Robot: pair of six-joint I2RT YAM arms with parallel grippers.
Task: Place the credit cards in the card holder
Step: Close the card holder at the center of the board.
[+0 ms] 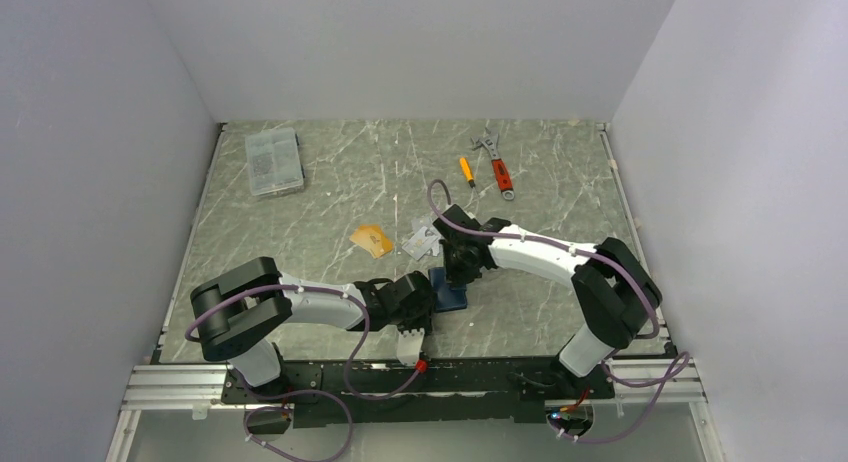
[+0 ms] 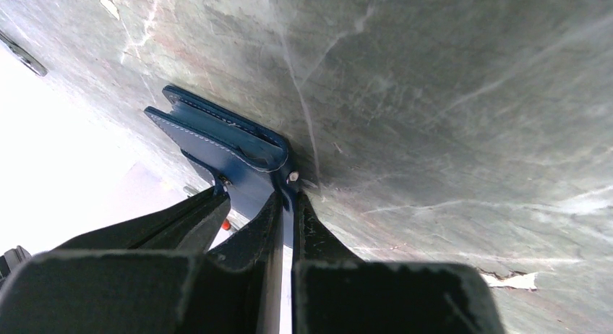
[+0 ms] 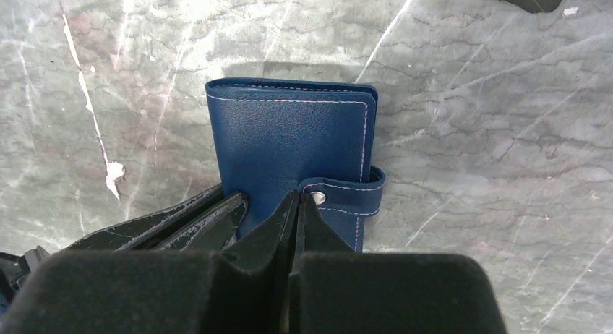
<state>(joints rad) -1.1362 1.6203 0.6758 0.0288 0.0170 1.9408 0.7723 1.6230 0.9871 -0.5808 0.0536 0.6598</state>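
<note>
Marble tabletop (image 1: 380, 182): L gripper (image 2: 288, 197) pinches card holder (image 3: 289, 131) edge, R gripper (image 3: 296, 200) pressed shut at its snap tab (image 3: 347, 193).

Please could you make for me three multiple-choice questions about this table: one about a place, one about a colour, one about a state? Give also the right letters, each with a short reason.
1. Where on the table is the clear compartment box?
A) the far left part
B) the near right corner
C) between the two arm bases

2. What colour are the fanned cards lying left of the silvery cards?
A) black
B) orange
C) green

3. How is the card holder?
A) spread open
B) folded shut, its tab wrapped over the edge
C) standing on end

Answers:
1 A: the top view shows it far from the arms, by the left wall.
2 B: they show orange against the grey top.
3 B: the right wrist view shows the cover closed and lying flat.
</note>
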